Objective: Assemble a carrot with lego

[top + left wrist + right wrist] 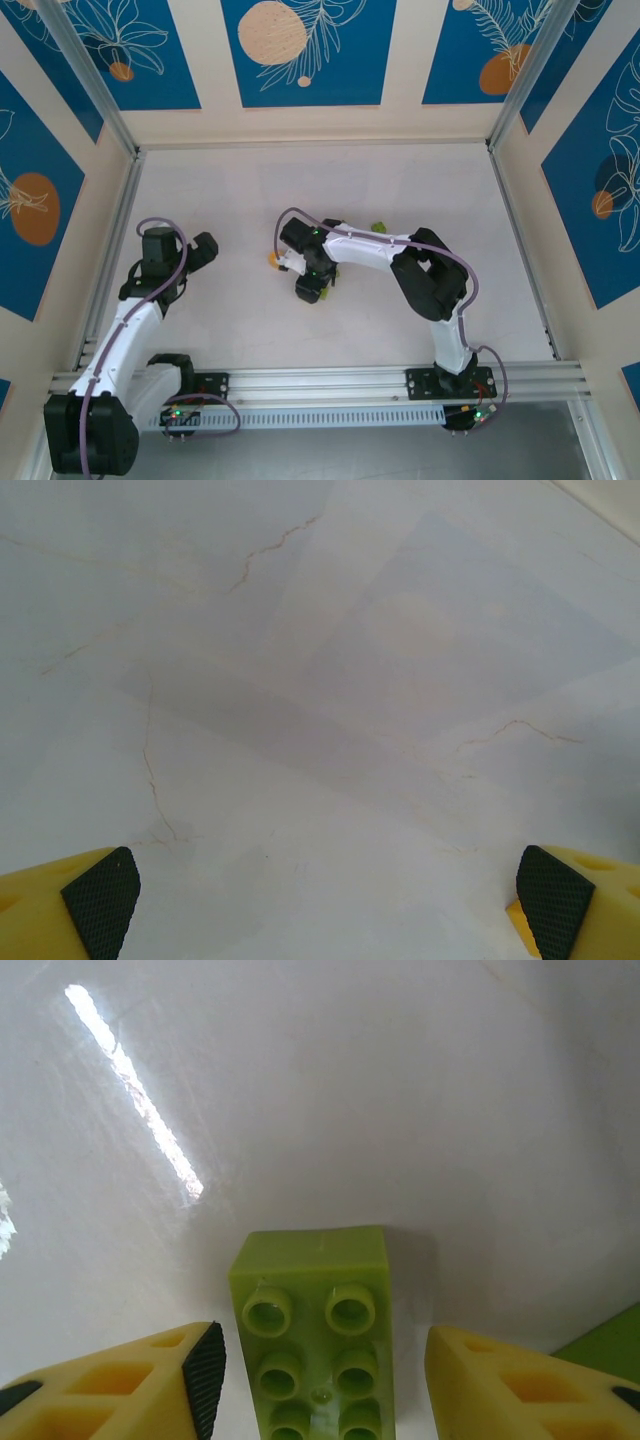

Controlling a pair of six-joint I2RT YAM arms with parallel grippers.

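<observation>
Pale marbled counter (400, 180), walled by blue-and-cream panels.

Item: lime-green brick (318, 1335), studs up, flat on the counter near its middle, between the right jaws. These stand partly open with a gap at either flank, gripping nothing.

Left jaws: spread wide over bare counter, empty.

Orange brick (273, 258): just beside the right wrist.

Handling (a judgement only): light, rigid and glossy-sided, so likely to skid or twist. Take it squarely across the two long smooth walls, below the studs.
</observation>
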